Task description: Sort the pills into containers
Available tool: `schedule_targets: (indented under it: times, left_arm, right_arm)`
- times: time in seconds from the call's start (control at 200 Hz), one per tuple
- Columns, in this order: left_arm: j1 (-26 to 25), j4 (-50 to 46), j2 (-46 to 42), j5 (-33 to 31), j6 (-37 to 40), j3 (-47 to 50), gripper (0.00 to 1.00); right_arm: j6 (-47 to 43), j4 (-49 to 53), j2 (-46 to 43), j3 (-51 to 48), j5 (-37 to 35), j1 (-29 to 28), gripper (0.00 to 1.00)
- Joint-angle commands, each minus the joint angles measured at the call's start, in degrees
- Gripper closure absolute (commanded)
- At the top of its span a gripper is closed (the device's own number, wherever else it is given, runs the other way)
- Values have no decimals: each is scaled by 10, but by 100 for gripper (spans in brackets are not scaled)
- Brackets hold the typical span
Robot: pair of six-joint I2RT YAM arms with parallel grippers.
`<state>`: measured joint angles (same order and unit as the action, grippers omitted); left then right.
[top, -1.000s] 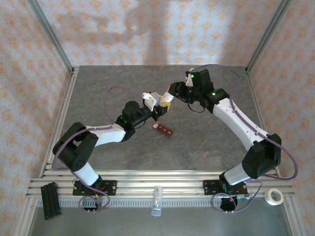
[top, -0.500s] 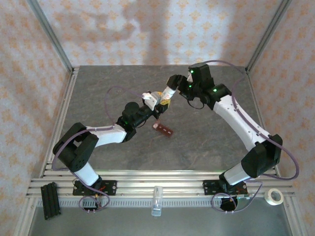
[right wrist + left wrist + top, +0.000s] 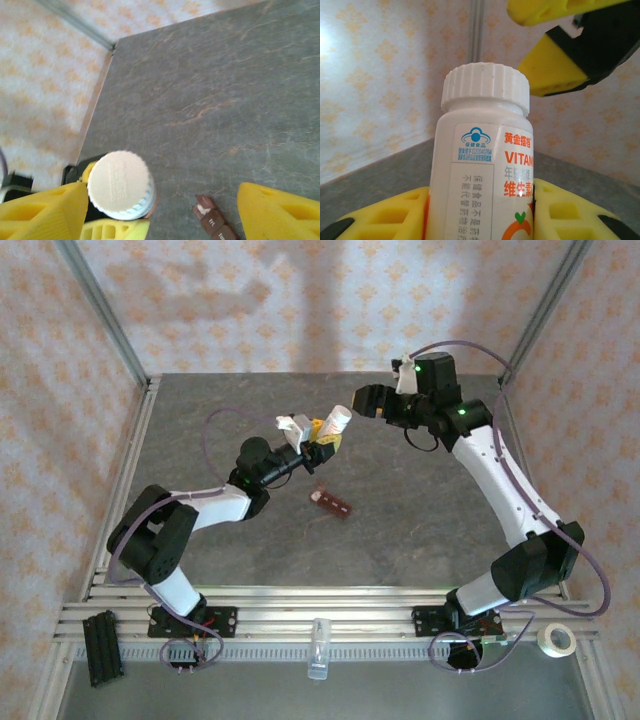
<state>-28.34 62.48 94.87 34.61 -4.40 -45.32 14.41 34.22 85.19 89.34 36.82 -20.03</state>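
A white vitamin bottle (image 3: pixel 334 426) with a ribbed white cap (image 3: pixel 486 92) stands tilted above the table, with my left gripper (image 3: pixel 318 443) shut on its body; the yellow fingers (image 3: pixel 385 217) press both sides of the label. My right gripper (image 3: pixel 366 400) is open, just right of and above the cap. From the right wrist the cap (image 3: pixel 120 184) lies beside the left finger (image 3: pixel 45 212), not clamped. The containers (image 3: pixel 332 504), a dark reddish-brown strip, lie on the table below the bottle, one compartment showing something white (image 3: pixel 204 204). Loose pills are not visible.
The grey table (image 3: pixel 200 420) is ringed by patterned walls and metal posts. A clear tube (image 3: pixel 318 648), a black block (image 3: pixel 100 648) and a tape roll (image 3: pixel 556 640) sit at the near rail. Cables loop off both arms.
My left gripper has lifted the bottle up and slightly to the left. My right gripper has drawn back to the right and upward, and the cap now shows free of it.
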Motion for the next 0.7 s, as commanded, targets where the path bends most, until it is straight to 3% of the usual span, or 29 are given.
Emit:
schedule_targets:
  times: [0.0, 0.105, 0.696]
  left_arm:
    - [7, 41, 10, 71, -47, -23, 100]
    - [7, 42, 13, 82, -54, -23, 100]
    - [7, 47, 10, 101, -71, -27, 100]
  right_arm:
    - [-64, -12, -15, -7, 85, 0, 22]
    - [-56, -27, -8, -8, 123, -2, 22]
    - [-60, -17, 26, -3, 125, -7, 31]
